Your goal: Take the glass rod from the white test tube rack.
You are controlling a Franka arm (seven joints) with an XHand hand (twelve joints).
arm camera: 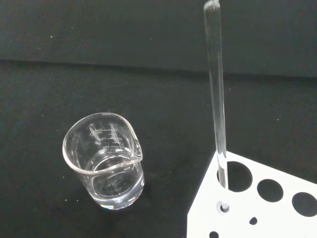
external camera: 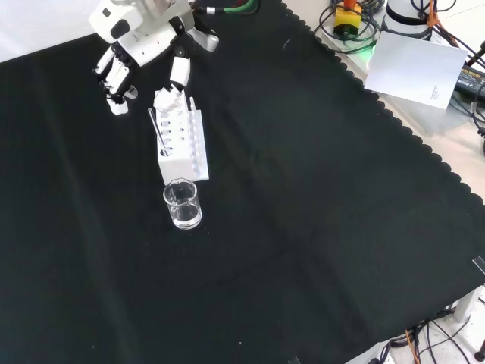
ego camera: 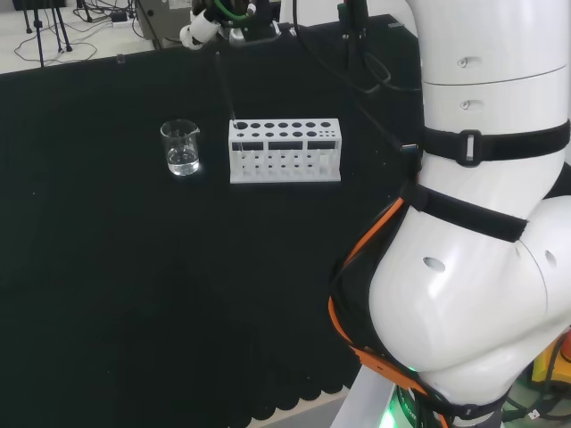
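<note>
Currently, glass rod stands in the white test tube rack, seated in an end hole: the rack's left end in head view, near end in front view, i.e. the end next to the beaker. Rod leans slightly; its top rises well above the rack deck. Beaker sits just beside that end, apart from the rack, w/ a little clear liquid in the bottom.

Hand hangs beyond the rack's far end in front view, fingers straight to relaxed and pointing down, holding nothing. No contact w/ rod or rack visible.

Assessment: approach stage; grasp not yet made.

Recommendations for the step:
- Bring hand along the rack toward the beaker end, above the deck, so fingers do not knock the rack.
- Pinch the rod on its free upper part, thumb opposite fingers, clear of the hole.
- Draw it out along its own lean, not straight up, to avoid binding in the hole and lifting the rack.
- Keep clear of the beaker; a sideways sweep could tip it.
- Rod is clear and smooth, so prob. slippery: close squarely before lifting.
</note>
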